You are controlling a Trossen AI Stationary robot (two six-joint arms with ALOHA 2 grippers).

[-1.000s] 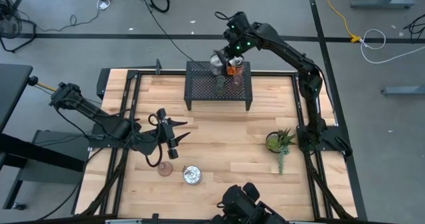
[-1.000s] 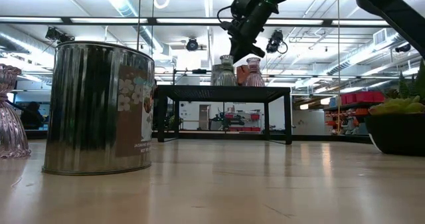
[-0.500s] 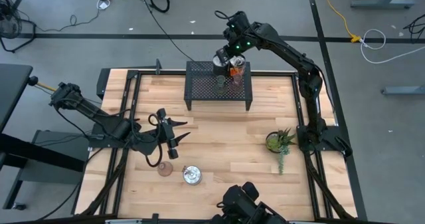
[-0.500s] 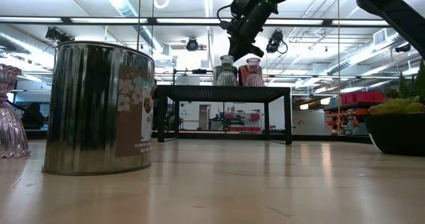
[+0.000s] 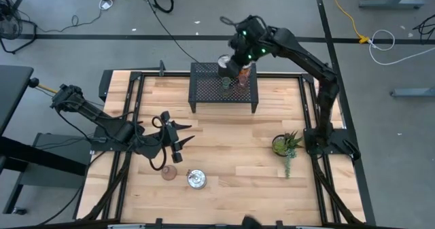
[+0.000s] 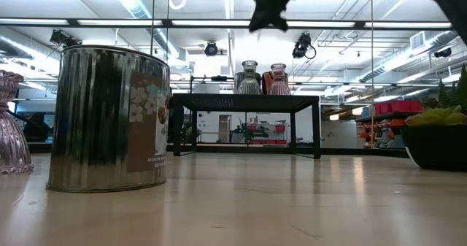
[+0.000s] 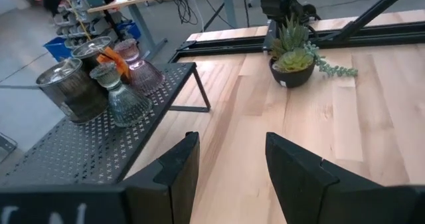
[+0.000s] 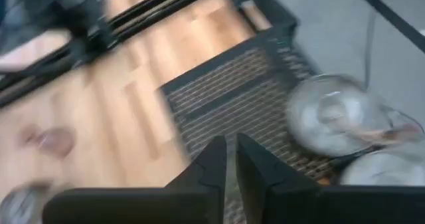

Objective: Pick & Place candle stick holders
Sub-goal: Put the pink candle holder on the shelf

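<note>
Overhead, right gripper [image 5: 234, 60] fingers nearly together, blurred; left gripper [image 5: 178, 142] fingers apart.

The light was bright and even in the high view, and it came from above; the black mesh stand [image 5: 223, 85] threw only a soft, short shadow on the wooden table [image 5: 224, 154]. In the low view, long ceiling lamps [image 6: 109, 21] glowed and the tin [image 6: 109, 118] carried vertical reflections on its side; the near tabletop looked soft. The right wrist view was strongly blurred by motion; the left wrist view was sharp, with its own fingers [image 7: 178, 171] dark.
</note>
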